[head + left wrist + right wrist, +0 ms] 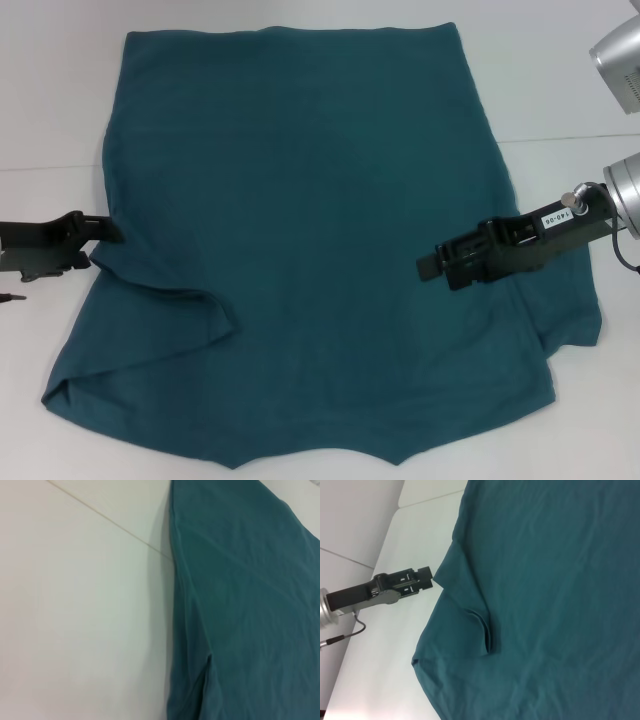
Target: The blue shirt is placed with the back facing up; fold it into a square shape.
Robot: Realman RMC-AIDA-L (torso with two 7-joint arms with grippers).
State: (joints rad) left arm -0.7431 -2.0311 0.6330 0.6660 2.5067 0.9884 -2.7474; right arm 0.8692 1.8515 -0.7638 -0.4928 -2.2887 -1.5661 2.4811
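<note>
Blue shirt (pixel 310 230) spread flat, plain side up, on white worktop (pixel 50 110). Left claw (pixel 108 232) at shirt's left edge, possibly pinching it; grip unclear. Right claw (pixel 428 268) over right half, open, holding nothing visible.

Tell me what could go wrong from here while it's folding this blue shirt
1. The left pincer sits right at the edge of the blue shirt; a shallow pinch might slip off or catch only one layer.
2. The left sleeve is already folded in with a ridge, so a pull could bunch it and skew the fold.
3. The right pincer hangs over the cloth, inward of the right sleeve, so that side may fold unevenly.
</note>
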